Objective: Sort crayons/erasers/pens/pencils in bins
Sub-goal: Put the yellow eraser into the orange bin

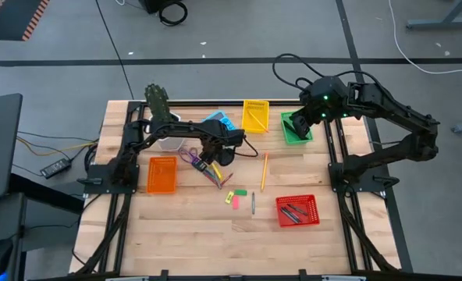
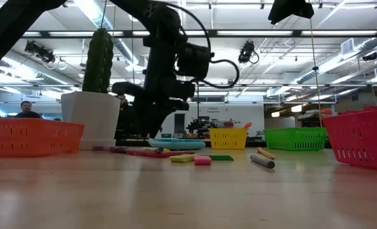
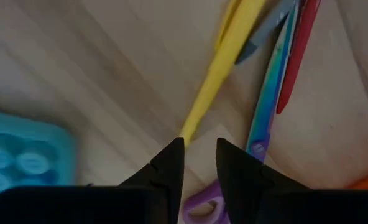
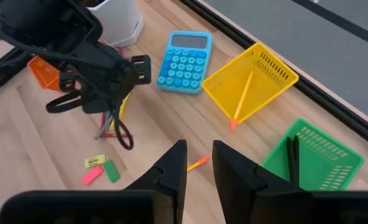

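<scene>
wooden table [image 1: 192,234]: left tool [image 3: 199,149] narrowly parted at yellow stick [image 3: 224,62] end, grasp unclear; right tool [image 4: 199,155] empty.

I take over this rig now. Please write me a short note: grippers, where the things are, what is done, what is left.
Left gripper: low over the scissors pile, fingers narrowly apart, holding nothing visible.
Right gripper: waits above the green bin, narrowly open, empty.
Done: pencil in the yellow bin, dark sticks in green, items in the red bin.
Left: orange pencil, erasers, pen, sticks by the scissors. Orange bin looks empty.
</scene>
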Motion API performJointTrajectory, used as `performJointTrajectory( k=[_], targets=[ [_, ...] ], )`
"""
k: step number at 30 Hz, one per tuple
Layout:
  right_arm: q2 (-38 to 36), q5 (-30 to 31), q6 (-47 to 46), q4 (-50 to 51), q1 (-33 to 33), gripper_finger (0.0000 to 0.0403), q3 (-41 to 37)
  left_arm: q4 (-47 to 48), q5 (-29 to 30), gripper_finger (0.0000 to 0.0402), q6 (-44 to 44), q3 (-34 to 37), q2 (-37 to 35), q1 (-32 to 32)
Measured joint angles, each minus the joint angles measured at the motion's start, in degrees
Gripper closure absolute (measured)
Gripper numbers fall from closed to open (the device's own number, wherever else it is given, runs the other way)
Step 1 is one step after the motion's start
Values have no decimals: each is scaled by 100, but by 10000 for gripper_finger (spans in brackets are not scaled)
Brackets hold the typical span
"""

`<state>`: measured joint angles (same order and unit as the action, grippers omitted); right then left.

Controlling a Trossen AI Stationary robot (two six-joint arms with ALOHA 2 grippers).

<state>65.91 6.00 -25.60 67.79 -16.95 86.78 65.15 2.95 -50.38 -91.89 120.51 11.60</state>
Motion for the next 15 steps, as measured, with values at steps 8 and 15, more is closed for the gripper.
performJointTrajectory(
  k=[8, 15],
  targets=[
    [2, 0, -121, -5, -4, 319, 0, -152, -22, 301, 214, 447, 0, -71],
    [2, 0, -119, -11, -4, 319, 0, 130, -152, 309, 624, 446, -72, -94]
  ],
)
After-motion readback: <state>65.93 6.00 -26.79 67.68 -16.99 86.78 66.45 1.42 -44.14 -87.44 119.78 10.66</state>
